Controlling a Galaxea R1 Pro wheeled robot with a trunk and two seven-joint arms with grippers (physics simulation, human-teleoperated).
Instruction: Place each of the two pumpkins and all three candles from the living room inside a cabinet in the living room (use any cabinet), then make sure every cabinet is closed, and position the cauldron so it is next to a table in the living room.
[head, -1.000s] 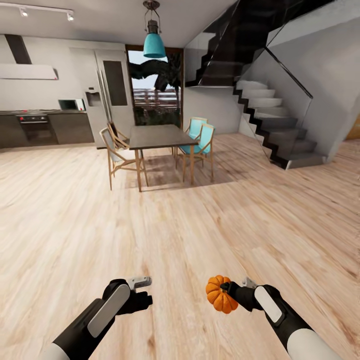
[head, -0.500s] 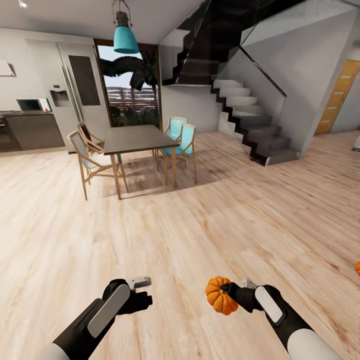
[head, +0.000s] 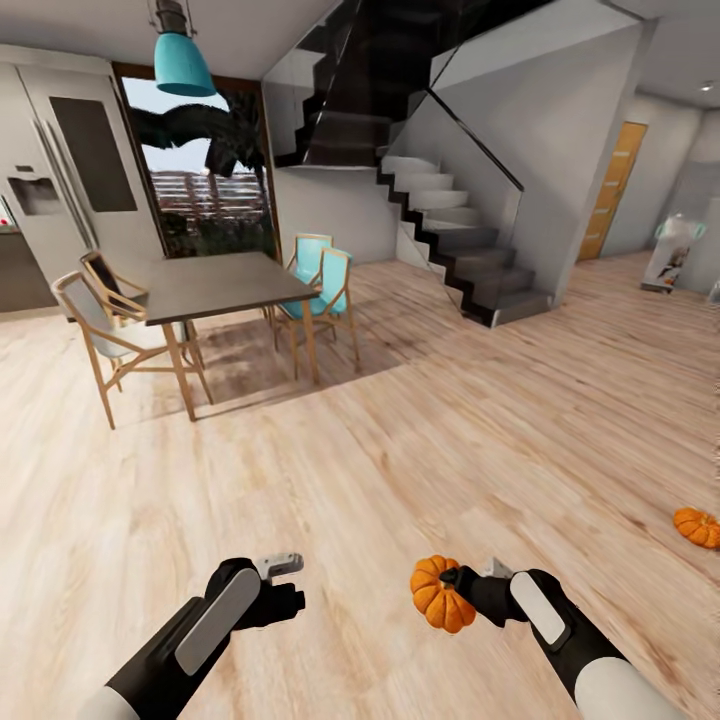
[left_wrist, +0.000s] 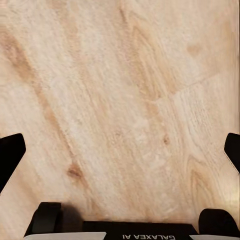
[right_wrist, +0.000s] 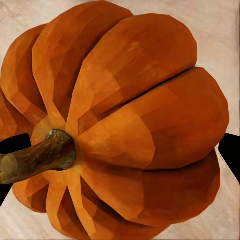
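Observation:
My right gripper (head: 458, 582) is shut on a ribbed orange pumpkin (head: 437, 598), held low over the wooden floor at the lower right of the head view. Close up in the right wrist view, this pumpkin (right_wrist: 130, 125) shows its brown stem, with the dark fingers at both of its sides. A second pumpkin (head: 697, 527) lies on the floor far to the right, well beyond the right arm. My left gripper (head: 287, 588) hangs open over bare floorboards, its fingertips (left_wrist: 11, 156) spread wide with nothing between them.
A dark dining table (head: 225, 285) with several wooden chairs (head: 105, 335) stands ahead on the left. A black staircase (head: 450, 240) with a glass rail rises behind it. An orange door (head: 610, 190) is at the far right. Wooden floor (head: 400, 440) stretches between.
The camera has turned to the right, so the table and stairs slid leftward in the picture and the second pumpkin came into sight. Both arms hold the same pose.

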